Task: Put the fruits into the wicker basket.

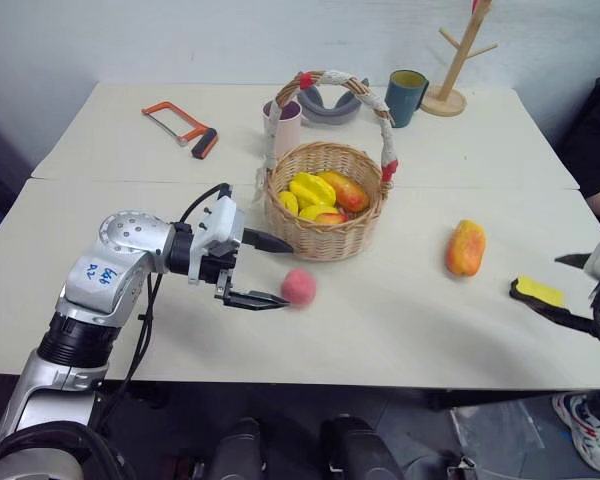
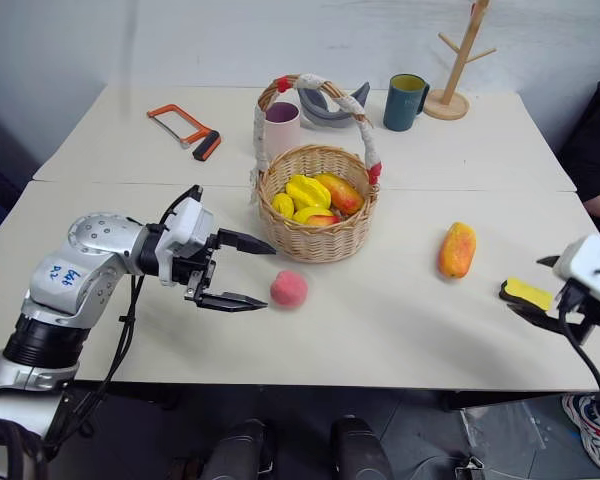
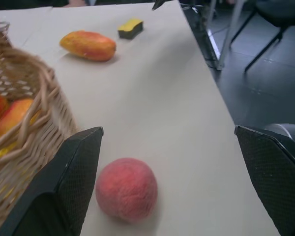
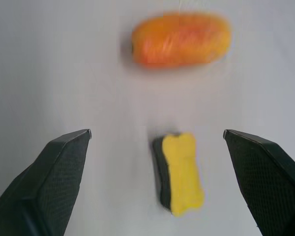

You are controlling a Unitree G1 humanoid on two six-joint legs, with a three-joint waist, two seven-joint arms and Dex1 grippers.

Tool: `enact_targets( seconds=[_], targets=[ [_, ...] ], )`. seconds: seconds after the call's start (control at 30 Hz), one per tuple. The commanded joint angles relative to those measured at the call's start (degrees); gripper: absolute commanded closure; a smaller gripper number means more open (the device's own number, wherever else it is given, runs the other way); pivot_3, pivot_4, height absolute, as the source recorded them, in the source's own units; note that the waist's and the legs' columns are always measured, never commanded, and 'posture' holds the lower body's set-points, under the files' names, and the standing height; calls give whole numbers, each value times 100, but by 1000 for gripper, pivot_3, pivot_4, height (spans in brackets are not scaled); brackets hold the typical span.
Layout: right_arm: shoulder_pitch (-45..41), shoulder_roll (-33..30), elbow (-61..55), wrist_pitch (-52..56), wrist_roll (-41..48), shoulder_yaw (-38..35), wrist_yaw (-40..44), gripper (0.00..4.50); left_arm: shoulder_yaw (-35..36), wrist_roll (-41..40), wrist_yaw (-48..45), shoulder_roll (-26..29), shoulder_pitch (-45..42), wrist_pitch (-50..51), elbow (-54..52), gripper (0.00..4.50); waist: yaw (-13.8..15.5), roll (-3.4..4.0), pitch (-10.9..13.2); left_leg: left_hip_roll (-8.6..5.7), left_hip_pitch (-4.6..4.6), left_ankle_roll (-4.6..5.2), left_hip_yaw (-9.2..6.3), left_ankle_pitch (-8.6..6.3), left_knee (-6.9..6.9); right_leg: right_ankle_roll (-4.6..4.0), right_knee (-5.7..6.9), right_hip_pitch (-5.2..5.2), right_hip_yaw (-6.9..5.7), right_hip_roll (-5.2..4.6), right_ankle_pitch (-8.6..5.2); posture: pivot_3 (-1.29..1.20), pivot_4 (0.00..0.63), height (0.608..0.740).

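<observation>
Both grippers, left and right, hang empty with fingers spread wide.

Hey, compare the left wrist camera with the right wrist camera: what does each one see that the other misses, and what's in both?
Left wrist view alone: the round pink-red peach on the table between the open left gripper jaws, and the tan woven wicker basket with fruit inside.

Right wrist view alone: the open right gripper, its jaws wide on either side of the sponge.

Both: the oblong orange-yellow mango, the black block-shaped sponge with a yellow top and the pale tabletop.
</observation>
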Motion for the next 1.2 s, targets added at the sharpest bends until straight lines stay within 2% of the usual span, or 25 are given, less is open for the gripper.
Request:
enact_targets(
  seconds=[0.03, 0.13, 0.23, 0.3, 0.7, 0.83, 0.87, 0.97, 1.1, 1.2],
  targets=[
    [-465, -139, -1157, 1648, 1988, -543, -31, 11, 111, 221, 545, -146, 160, 41, -145, 0, 15, -1, 0, 2, -1, 1, -4, -1, 1, 0, 0, 0, -2, 1, 0, 0, 150, 740],
    [-976, -239, -1936, 2686, 4175, -725, -512, 11, 47, 390, 1130, -482, 361, 149, -123, 0, 22, 0, 0, 2, -8, 4, -15, -3, 2, 0, -3, 1, -8, -2, 0, 0, 150, 740],
    [-1228, -297, -2152, 3006, 5227, -708, -1167, 11, -107, 479, 1205, -646, 489, 128, -195, 0, 38, -16, 1, 2, -21, 10, -33, -6, 4, 1, -17, 4, -25, -4, 1, 0, 150, 740],
    [-1334, -346, -2226, 3049, 5623, -620, -1531, 11, -225, 674, 1324, -774, 485, -8, -12, 0, 43, -18, -1, -1, -26, 16, -34, -10, 4, 6, -28, 6, -28, -11, 5, 0, 150, 740],
    [-1026, -298, -2410, 2788, 5492, -370, -1849, 11, -839, 1586, 1409, -1321, 88, -610, 1171, 0, 32, -18, -1, -11, -30, 39, -24, -22, 5, 21, -47, 8, -28, -24, 14, 0, 150, 740],
    [-1006, -291, -2406, 2693, 5397, -318, -1907, 0, -748, 1599, 1269, -1270, 92, -742, 1296, 846, 17, -18, -2, -8, -30, 39, -22, -22, 3, 21, -46, 6, -28, -22, 14, 0, 150, 740],
    [-988, -288, -2413, 2676, 5391, -323, -1918, 0, -712, 1523, 1112, -1153, 148, -702, 1184, 1249, 21, -18, -2, -7, -30, 39, -23, -22, 3, 21, -46, 5, -28, -22, 14, 0, 150, 740],
    [-970, -271, -2422, 2648, 5388, -328, -1959, 0, -448, 979, 549, -770, 258, -312, 609, 1821, 7, -18, -1, -7, -30, 38, -23, -22, 1, 21, -47, 5, -28, -23, 14, 0, 150, 740],
    [-990, -264, -2379, 2622, 5446, -321, -2033, 0, 378, -167, 511, -688, -108, 665, 96, 1821, 35, -18, -1, -5, -31, 36, -24, -21, -1, 19, -45, 2, -31, -25, 13, 0, 150, 740],
    [-1058, -265, -2330, 2555, 5437, -208, -2084, 0, 1102, -847, 1232, -994, -1032, 1401, 282, 1821, 110, -23, 2, -9, -36, 37, -36, -19, 11, 21, -45, 9, -40, -30, 14, 0, 150, 740]
  ],
)
